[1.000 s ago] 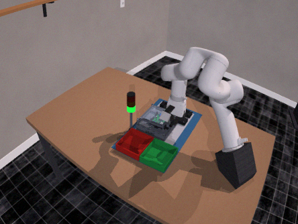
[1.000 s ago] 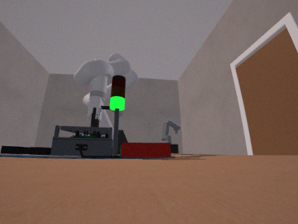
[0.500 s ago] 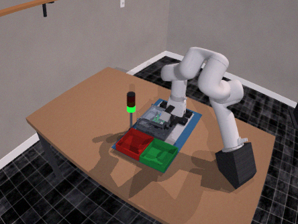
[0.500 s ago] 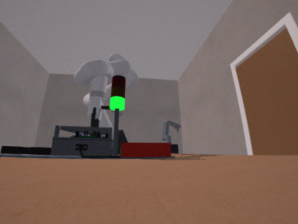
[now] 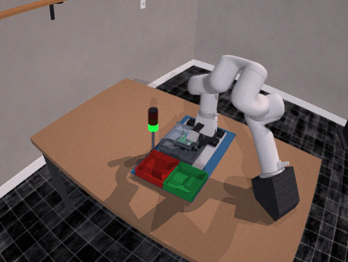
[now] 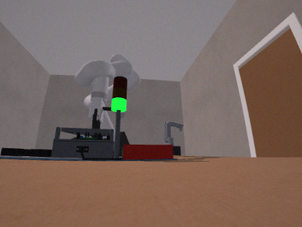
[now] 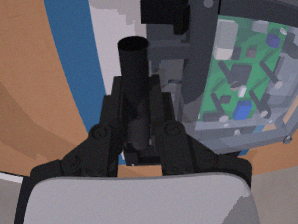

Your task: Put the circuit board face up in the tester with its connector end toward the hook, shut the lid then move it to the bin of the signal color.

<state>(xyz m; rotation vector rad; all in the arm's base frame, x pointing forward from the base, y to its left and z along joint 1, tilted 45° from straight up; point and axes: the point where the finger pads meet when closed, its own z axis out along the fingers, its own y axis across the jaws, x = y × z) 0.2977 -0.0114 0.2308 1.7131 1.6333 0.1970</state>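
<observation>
Wrist view showed the pincer (image 7: 139, 137) clamped on the lid's black handle (image 7: 133, 56), beside the green board (image 7: 249, 72); the tower (image 5: 153, 127) glowed green on the bench (image 5: 86, 118).

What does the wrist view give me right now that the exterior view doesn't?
Only the wrist view shows the hand shut on a dark cylindrical bar, apparently the lid handle, with the circuit board seen from above under the lid.

Only the exterior view shows the signal tower lit green, the red bin and the tester side-on with its lid near level.

Both show the tester, a sliver of the board and the blue bench mat.
</observation>
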